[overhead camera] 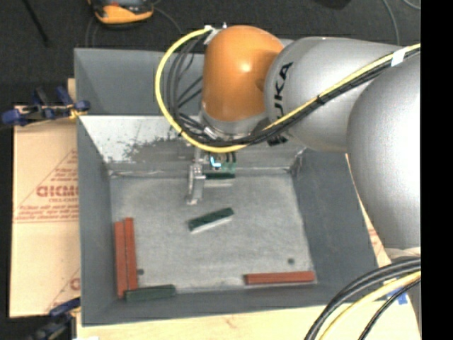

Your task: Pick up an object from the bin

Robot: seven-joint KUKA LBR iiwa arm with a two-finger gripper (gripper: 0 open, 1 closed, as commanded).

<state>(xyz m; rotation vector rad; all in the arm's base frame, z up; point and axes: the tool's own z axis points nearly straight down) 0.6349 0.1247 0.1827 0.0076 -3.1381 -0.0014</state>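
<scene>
Our gripper (195, 190) hangs just on the far side of the green bar (211, 219) lying mid-bin. We cannot tell if it is spread or closed. Descending off-centre, we might clip the flat, slanted bar and shove it aside.

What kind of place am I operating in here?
Probably a robotics lab picking cell: a KUKA arm reaches over a grey metal bin, with green bars and red bars lying loose inside.
</scene>
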